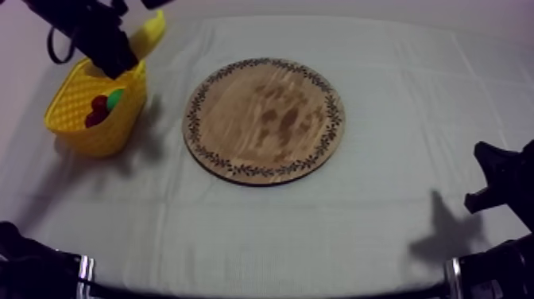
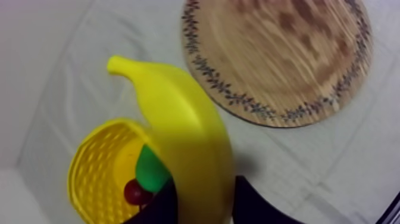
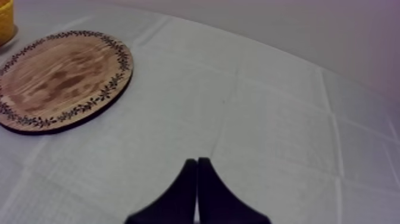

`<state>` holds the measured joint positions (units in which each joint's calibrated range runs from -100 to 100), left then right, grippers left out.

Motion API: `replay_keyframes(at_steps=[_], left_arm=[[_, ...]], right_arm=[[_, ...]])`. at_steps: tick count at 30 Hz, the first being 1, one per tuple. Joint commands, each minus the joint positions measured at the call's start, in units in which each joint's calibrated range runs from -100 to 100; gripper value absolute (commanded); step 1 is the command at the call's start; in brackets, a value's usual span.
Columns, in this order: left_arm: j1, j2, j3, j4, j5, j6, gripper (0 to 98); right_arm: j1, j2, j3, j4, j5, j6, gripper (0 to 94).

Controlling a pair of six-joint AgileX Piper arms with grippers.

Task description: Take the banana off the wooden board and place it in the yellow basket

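My left gripper (image 1: 119,62) hangs over the yellow basket (image 1: 75,111) at the table's left, shut on the yellow banana (image 1: 149,33). In the left wrist view the banana (image 2: 184,131) sits between my black fingers (image 2: 163,205) just above the basket (image 2: 98,173), which holds a green fruit (image 2: 150,171) and a small red fruit (image 2: 134,192). The round wooden board (image 1: 265,119) lies bare at mid-table. My right gripper (image 3: 197,170) rests shut as a narrow wedge over the cloth, low at the right (image 1: 485,179).
Inside the basket the top view shows the small red fruit (image 1: 97,111) and a green fruit (image 1: 116,97). Bare cloth stretches between the board (image 3: 59,77) and my right arm.
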<state>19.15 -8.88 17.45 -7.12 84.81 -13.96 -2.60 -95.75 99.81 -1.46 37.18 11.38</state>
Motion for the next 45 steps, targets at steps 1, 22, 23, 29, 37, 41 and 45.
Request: replay_keyframes(at_steps=[1,22,23,29,37,41,45], left_arm=[[-1.12,-0.14,-1.23,-0.75,0.76,2.64,29.1],[-12.58,17.85,-14.73,-5.79,0.21,12.46,24.8],[-12.96,18.77,-14.17,-5.72,0.14,12.61,24.9],[-14.67,22.64,-8.16,-5.06,-2.45,12.95,25.3],[-15.98,24.26,-1.46,-4.85,-6.12,12.97,25.4],[-16.38,24.52,-0.34,-4.61,-7.19,12.85,25.9],[-16.62,24.43,0.01,-4.41,-7.89,12.74,27.0]], right_arm=[[0.0,0.0,-0.03,0.02,0.0,-0.02,0.3],[0.0,0.0,-0.03,0.02,0.0,-0.02,0.3],[0.0,0.0,-0.03,0.02,0.0,-0.02,0.3],[0.0,0.0,-0.03,0.02,0.0,-0.02,0.3],[0.0,0.0,-0.03,0.02,0.0,-0.02,0.3],[0.0,0.0,-0.03,0.02,0.0,-0.02,0.3],[0.0,0.0,-0.03,0.02,0.0,-0.02,0.3]])
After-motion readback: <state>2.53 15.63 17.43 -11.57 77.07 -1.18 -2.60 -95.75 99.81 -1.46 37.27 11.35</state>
